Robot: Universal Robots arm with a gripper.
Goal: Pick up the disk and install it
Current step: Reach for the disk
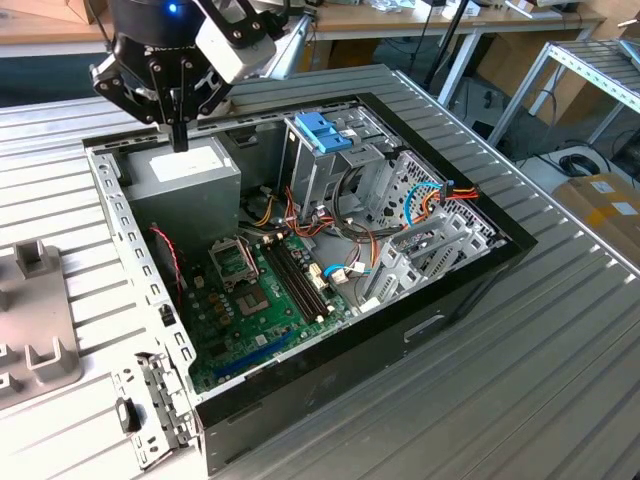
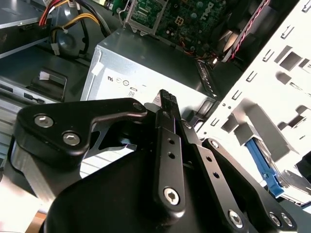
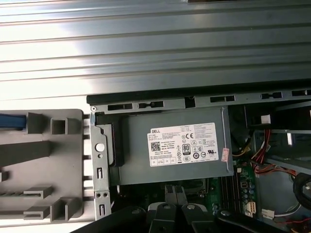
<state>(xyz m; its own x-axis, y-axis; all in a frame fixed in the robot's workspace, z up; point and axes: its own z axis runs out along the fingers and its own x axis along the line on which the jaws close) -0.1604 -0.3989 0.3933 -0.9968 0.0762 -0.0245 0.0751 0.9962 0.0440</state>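
1. The claw (image 1: pixel 179 143) is closed and empty. It hangs just above the supply (image 1: pixel 190 195), at 10 o'clock of the case (image 1: pixel 400 335) in the exterior view.
2. Judged step: approach, with nothing picked yet.
3. The disk (image 3: pixel 10 121) is likely the blue-edged piece in the rack (image 1: pixel 35 340), at the case's 9 o'clock.
4. The supply's white label (image 3: pixel 187 144) bears print.

Open black computer case (image 1: pixel 440 300) lying on the slatted metal table (image 1: pixel 540 400), green motherboard (image 1: pixel 262 300) on show inside, grey power supply box (image 1: pixel 185 190) at the far end, grey holder rack (image 1: pixel 35 340) off to the exterior view's left.
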